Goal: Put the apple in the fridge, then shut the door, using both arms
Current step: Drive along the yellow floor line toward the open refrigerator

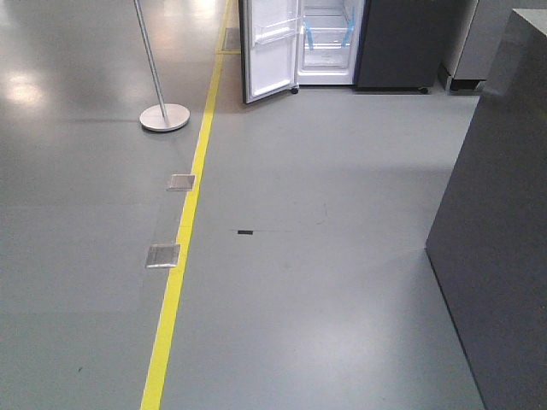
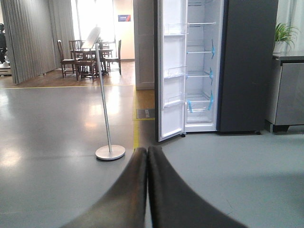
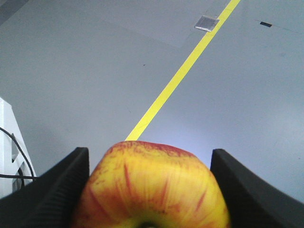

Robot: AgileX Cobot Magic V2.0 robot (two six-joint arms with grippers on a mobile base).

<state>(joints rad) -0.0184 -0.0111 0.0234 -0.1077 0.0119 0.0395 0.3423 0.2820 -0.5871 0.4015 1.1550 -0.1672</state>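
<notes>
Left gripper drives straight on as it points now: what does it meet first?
Bare floor just ahead of the left gripper; farther on, probably the lower edge of the open door of the fridge, with the stand's base off to the left. Depth is hard to judge.

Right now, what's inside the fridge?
The fridge stands open: white lining, glass shelves with blue tape, nothing seen on them. Its top is out of frame, and the lowest compartment is too far to make out.

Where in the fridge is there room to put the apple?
The glass shelves between the white walls look bare, and so do the clear door bins. The floor up to the fridge is open too. Only the right claw is full, gripping the apple.
</notes>
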